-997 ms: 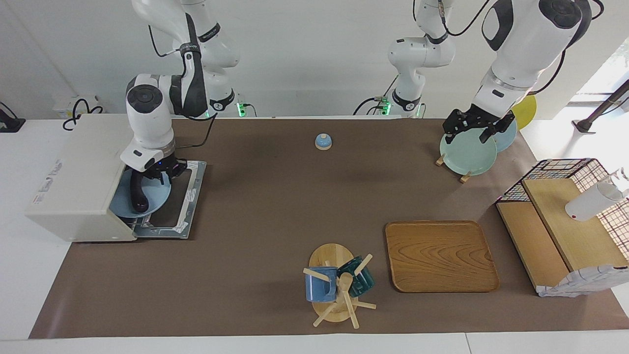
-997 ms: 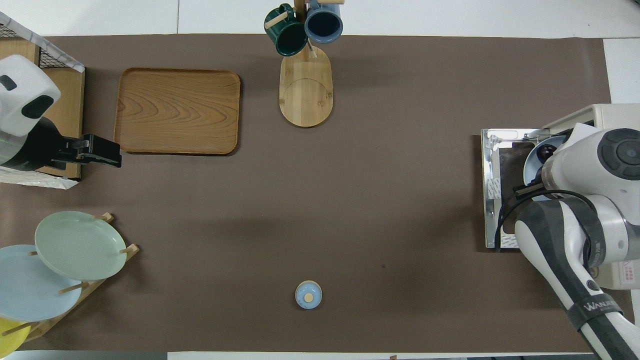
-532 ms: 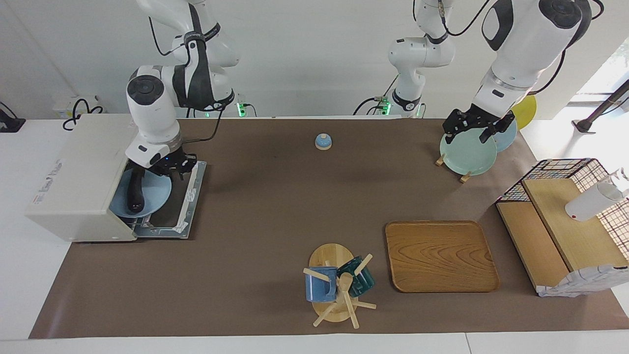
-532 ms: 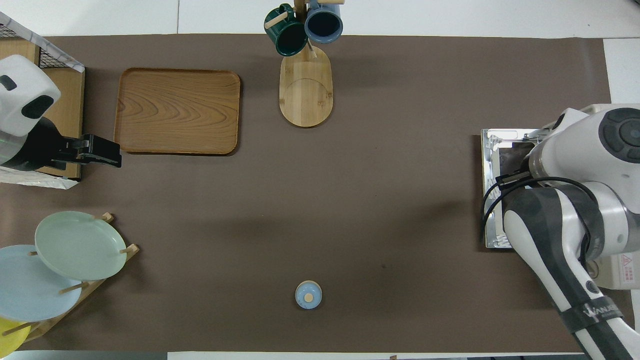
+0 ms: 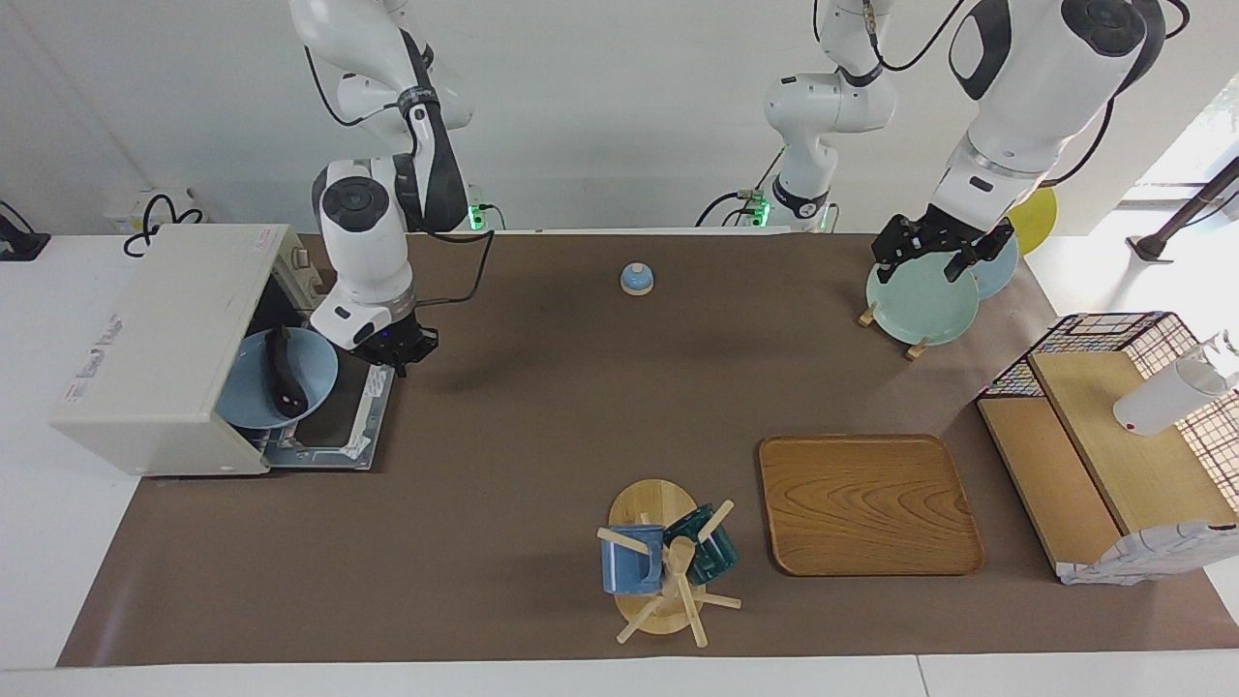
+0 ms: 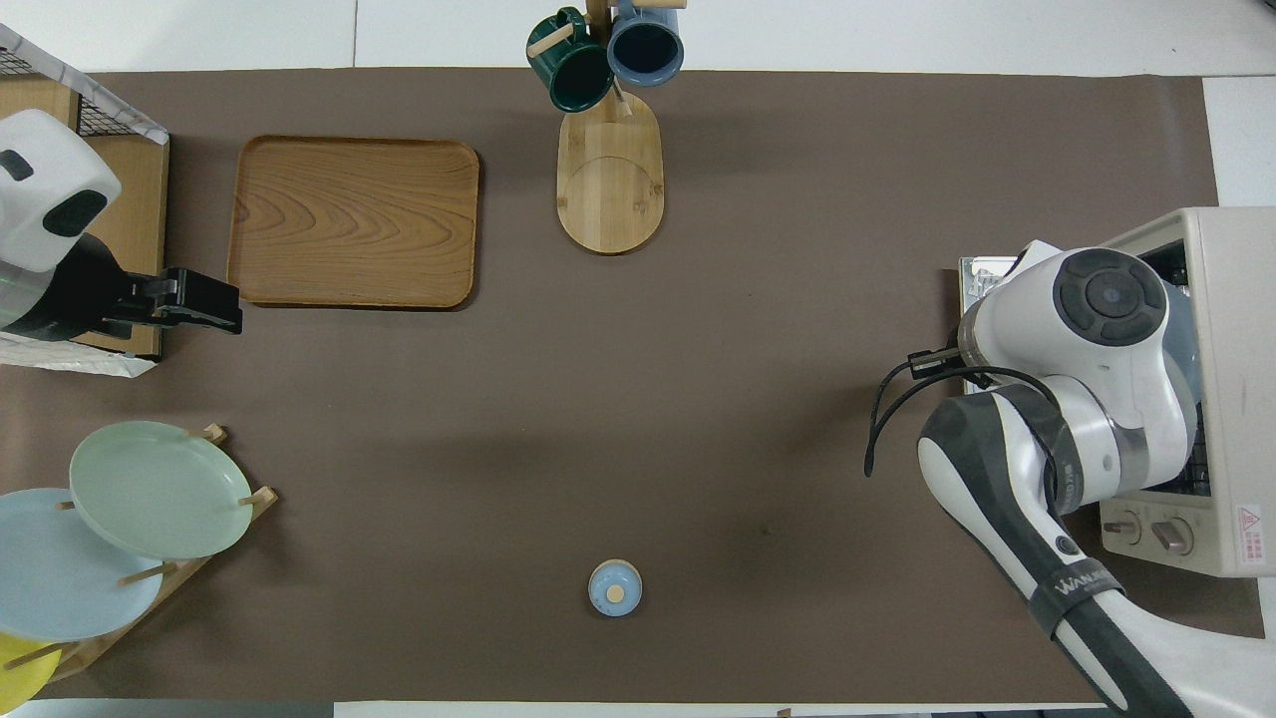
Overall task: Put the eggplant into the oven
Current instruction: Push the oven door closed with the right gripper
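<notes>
Eggplant: your slim, glossy dark purple-black eggplant [image 5: 284,371] lies on a pale blue round plate [image 5: 254,396] at the mouth of the boxy cream-white toaster oven [image 5: 160,341], plate half in, half out over the dropped glass door [image 5: 360,418].
Long axis: it runs roughly toward and away from the robots, across the oven's opening rather than into it.
Right gripper [image 5: 399,356]: it hangs over the door's edge nearest the desk's middle, beside the plate and apart from the eggplant; you cannot tell how its fingers stand, and nothing shows between them.
Direction: from there the eggplant lies toward the oven's cavity.
Nearer arm: yours is the right one; a push inward on the plate looks like what remains.
Left gripper [image 5: 937,250]: waiting high over the gap between the wooden tray and the plate rack, fingers spread, empty.
</notes>
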Controlling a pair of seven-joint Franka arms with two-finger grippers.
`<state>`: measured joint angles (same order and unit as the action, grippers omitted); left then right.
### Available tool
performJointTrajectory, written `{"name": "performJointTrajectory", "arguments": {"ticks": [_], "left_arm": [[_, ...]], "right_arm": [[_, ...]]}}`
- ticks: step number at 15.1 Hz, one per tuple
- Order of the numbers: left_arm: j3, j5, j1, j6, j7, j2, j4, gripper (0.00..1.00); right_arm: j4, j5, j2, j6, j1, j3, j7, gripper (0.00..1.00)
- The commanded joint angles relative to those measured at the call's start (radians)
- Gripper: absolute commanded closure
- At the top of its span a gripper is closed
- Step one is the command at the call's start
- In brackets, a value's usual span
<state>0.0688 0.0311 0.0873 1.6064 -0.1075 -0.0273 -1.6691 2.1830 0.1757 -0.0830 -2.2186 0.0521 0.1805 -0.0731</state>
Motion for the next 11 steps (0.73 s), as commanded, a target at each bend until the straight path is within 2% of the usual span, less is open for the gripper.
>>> {"name": "performJointTrajectory", "arguments": {"ticks": [1, 7, 9, 11], "left_arm": [[0.006, -0.010, -0.009, -0.014, 0.006, -0.014, -0.007, 0.00], [0.006, -0.010, -0.009, -0.014, 0.006, -0.013, -0.007, 0.00], [0.006, -0.010, -0.009, -0.014, 0.006, -0.014, -0.007, 0.00], [0.006, -0.010, -0.009, -0.014, 0.006, -0.013, -0.007, 0.00]], "right_arm": [[0.024, -0.002, -0.018, -0.041, 0.020, 0.004, -0.005, 1.00], [0.038, 0.005, -0.053, -0.064, 0.038, 0.002, -0.005, 1.00], [0.038, 0.060, -0.053, -0.064, 0.038, 0.002, -0.007, 1.00], [0.040, 0.062, -0.053, -0.067, 0.040, 0.002, -0.007, 1.00]]}}
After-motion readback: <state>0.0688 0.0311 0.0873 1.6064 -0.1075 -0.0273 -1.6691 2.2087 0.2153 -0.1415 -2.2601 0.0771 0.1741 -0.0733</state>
